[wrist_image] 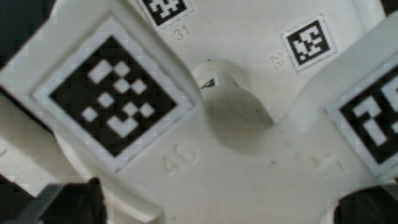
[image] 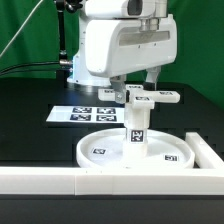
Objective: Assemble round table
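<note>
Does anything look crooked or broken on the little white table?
Nothing stands out. The post stands upright in the middle of the round disc, and the cross-shaped piece sits level on top of it. No part looks cracked or tipped. The open pincer is down around the cross-shaped piece, holding nothing.

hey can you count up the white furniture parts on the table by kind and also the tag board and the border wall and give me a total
Round rimmed disc: 1
Cylindrical post, standing upright on the disc: 1
Cross-shaped piece, on top of the post: 1
Marker board: 1
Border wall: 1
Total: 5
</note>
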Robot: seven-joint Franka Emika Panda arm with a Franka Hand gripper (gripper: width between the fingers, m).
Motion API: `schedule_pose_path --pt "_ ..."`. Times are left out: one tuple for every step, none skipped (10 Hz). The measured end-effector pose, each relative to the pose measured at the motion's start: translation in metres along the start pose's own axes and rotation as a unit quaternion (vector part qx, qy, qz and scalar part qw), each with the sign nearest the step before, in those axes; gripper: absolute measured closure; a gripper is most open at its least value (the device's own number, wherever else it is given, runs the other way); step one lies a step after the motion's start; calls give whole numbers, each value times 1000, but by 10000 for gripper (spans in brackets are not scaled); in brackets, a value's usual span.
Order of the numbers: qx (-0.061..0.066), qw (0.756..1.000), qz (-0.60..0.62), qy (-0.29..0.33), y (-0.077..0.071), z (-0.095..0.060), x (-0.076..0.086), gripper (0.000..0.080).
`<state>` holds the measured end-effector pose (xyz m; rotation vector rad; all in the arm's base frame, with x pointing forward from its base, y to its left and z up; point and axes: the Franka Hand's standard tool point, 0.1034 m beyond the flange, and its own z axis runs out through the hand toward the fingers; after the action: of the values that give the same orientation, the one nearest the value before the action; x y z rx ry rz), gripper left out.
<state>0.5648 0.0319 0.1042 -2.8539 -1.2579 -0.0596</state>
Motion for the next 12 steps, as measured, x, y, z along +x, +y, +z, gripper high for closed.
schedule_pose_path --pt "0 1000 0 0 0 0 0 151" --pt "0 1000 0 -1 0 0 -1 151" --pt "0 1000 1 -1 0 1 -1 151" --pt "0 1000 -1 -1 1 1 -2 151" --pt "0 1000 0 -1 1 1 -2 271" --pt "1 1000 2 -2 1 1 -2 356" --pt "1 1000 18 -2 1 1 -2 356" --pt "1 1000 25 -2 1 1 -2 356" --pt "1 999 48 -2 1 1 -2 356" --pt "2 995 98 -2 1 1 -2 356" --pt "2 990 140 -2 0 1 -3 356" --pt "4 978 207 0 0 2 -3 356"
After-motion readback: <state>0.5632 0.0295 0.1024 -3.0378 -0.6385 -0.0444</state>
